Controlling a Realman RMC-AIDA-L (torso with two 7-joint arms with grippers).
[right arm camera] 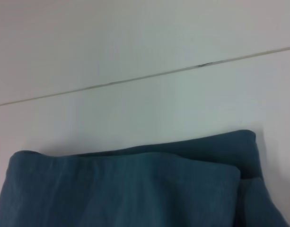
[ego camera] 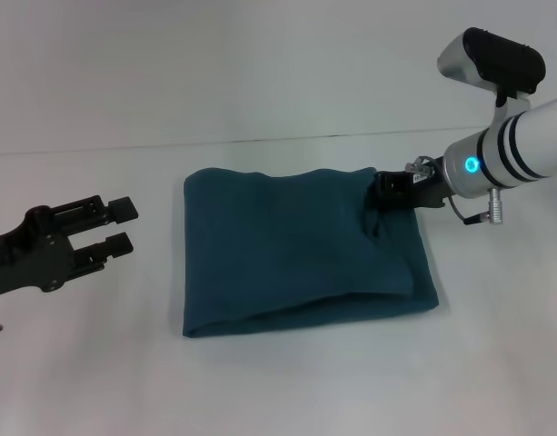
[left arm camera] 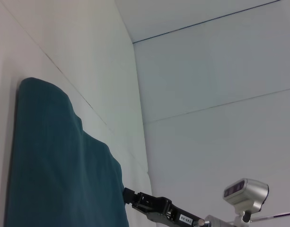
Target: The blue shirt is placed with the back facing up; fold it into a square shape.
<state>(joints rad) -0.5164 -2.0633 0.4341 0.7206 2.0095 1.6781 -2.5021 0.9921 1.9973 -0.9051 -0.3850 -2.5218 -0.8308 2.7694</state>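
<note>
The shirt [ego camera: 296,250] lay on the white worktop [ego camera: 287,82] in the middle of the head view, already folded into a compact, roughly square bundle with layered edges showing along its near side. The right tool [ego camera: 384,202] sat at the far right corner of the bundle, its dark tip touching the cloth, which puckered there into a small crease. Whether that tool was pinching the fabric or only pressing on it could not be told from any view. The left tool [ego camera: 124,227] hung above the worktop well apart from the shirt on the left, its two fingers [ego camera: 122,208] spread and holding nothing.

By the look of the bundle, the folding proper was done or nearly so, and the step in hand seemed to be the finishing of the last fold at that corner. The next move would likely call for the right tool to let go cleanly and lift straight away, so that the top layer was not dragged out of line. A light smoothing of the puckered corner might also be needed.
</note>
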